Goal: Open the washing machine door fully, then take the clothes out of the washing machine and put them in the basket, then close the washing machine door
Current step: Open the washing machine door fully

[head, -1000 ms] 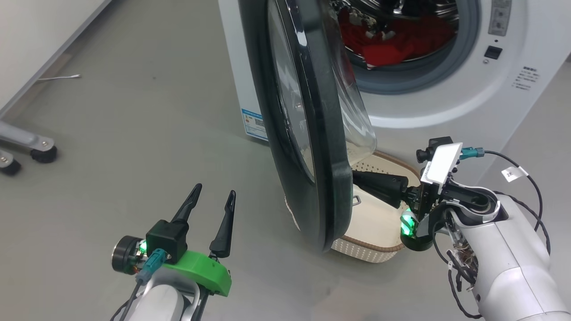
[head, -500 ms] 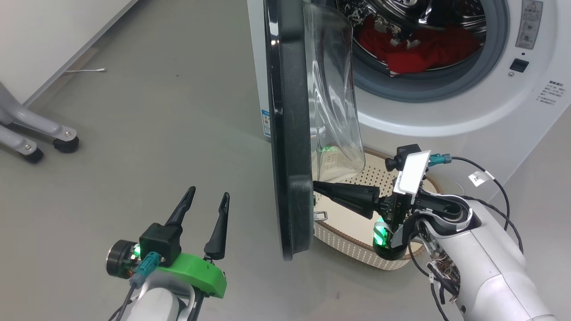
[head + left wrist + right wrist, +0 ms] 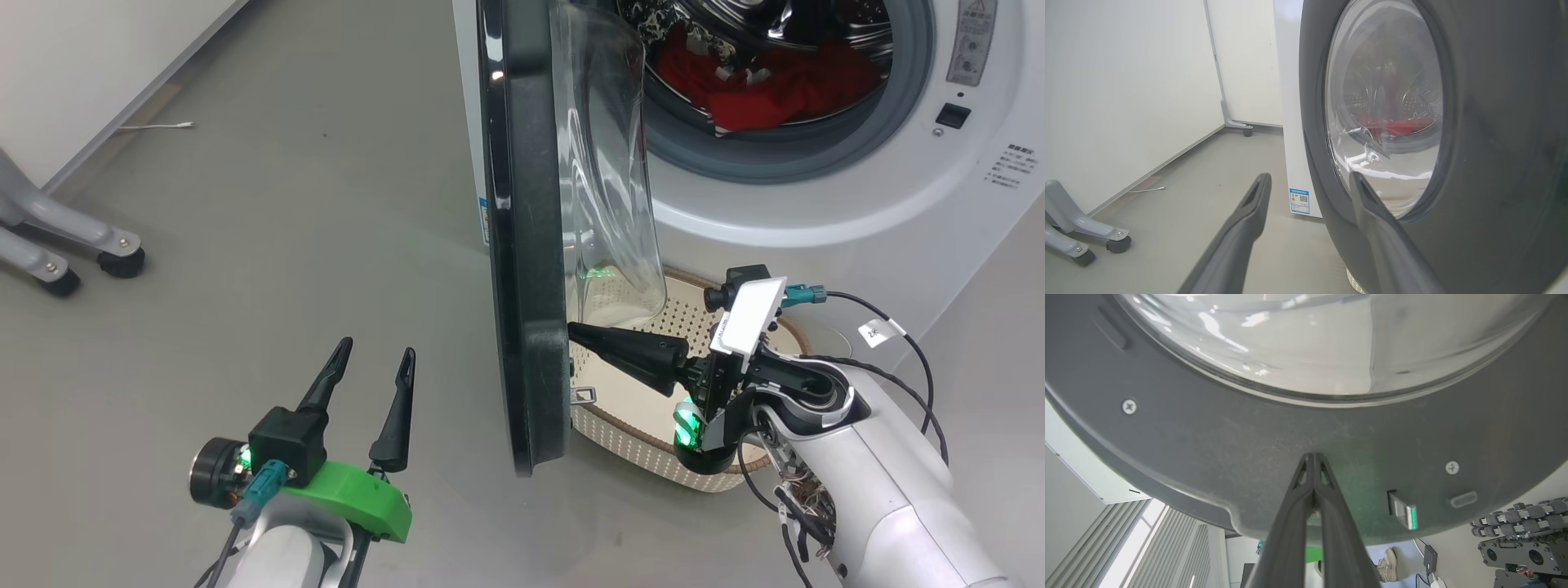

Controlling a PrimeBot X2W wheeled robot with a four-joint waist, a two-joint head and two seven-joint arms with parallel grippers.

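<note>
While the door (image 3: 522, 245) stands half open at the washing machine (image 3: 816, 220), the closed right gripper (image 3: 573, 330) presses its inner face. Push steadily along its arc; left gripper (image 3: 375, 353) wide, empty.

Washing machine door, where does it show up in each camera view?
Head view: washing machine door edge-on, centre, running from the top.
Left wrist view: outer face, right half.
Right wrist view: inner face, upper part, right gripper tips against it.
Shared landmark: the door's glass window.

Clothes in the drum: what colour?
Bright red soft fabric clothes, with bits of white trim; clearest in the head view.
</note>
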